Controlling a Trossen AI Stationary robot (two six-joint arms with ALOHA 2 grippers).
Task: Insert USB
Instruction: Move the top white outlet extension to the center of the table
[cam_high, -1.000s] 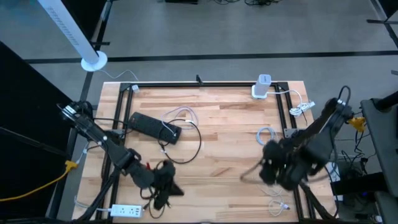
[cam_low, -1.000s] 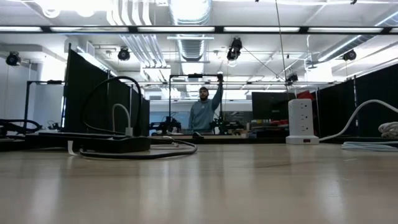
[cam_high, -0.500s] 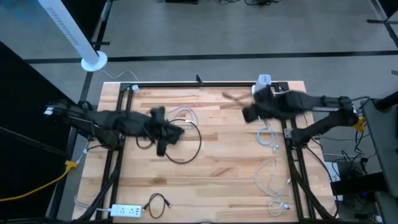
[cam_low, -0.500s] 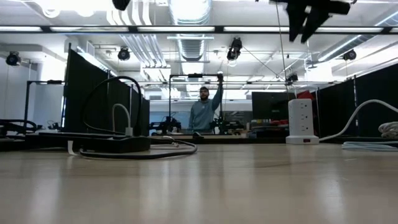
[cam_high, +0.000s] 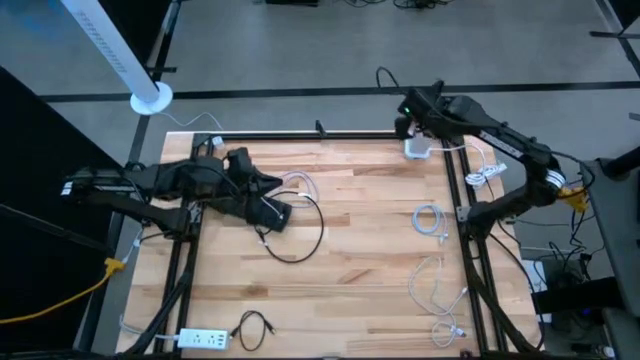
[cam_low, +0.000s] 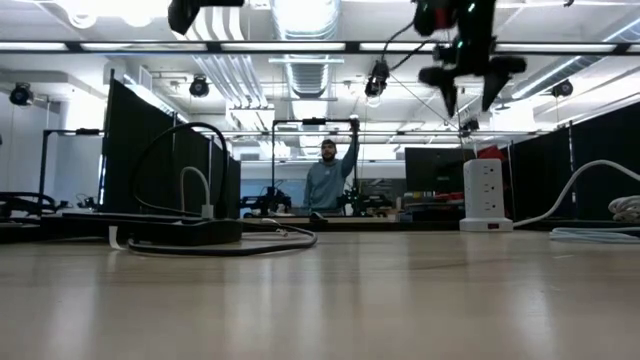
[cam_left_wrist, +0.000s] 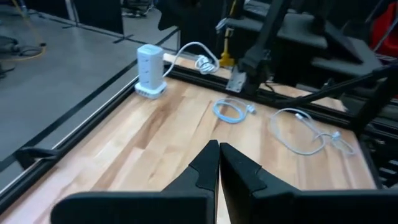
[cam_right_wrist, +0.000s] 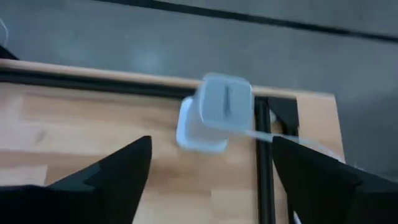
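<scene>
A white tower charger (cam_high: 419, 143) stands at the table's far right corner; it also shows in the low view (cam_low: 483, 194) and the right wrist view (cam_right_wrist: 214, 112). My right gripper (cam_high: 408, 112) hovers high above it, open and holding nothing, its fingers (cam_right_wrist: 124, 171) on either side of the tower in its wrist view. White USB cables lie loose on the wood: a coil (cam_high: 430, 219), a longer one (cam_high: 436, 287) and one (cam_high: 296, 183) by the black power strip (cam_high: 247, 203). My left gripper (cam_high: 272, 184) hangs shut and empty above that strip.
A black cable (cam_high: 297, 238) loops out from the black strip. A white power strip (cam_high: 205, 340) and a short black cable (cam_high: 254, 327) lie at the near left. A black frame rail (cam_high: 320, 134) edges the table. A person (cam_low: 325, 180) stands far behind it.
My right gripper has swung from the near right of the table to the far right corner, above the white tower, and opened wider. My left gripper has swung from the near left toward the far edge and now hangs over the black power strip, still shut.
</scene>
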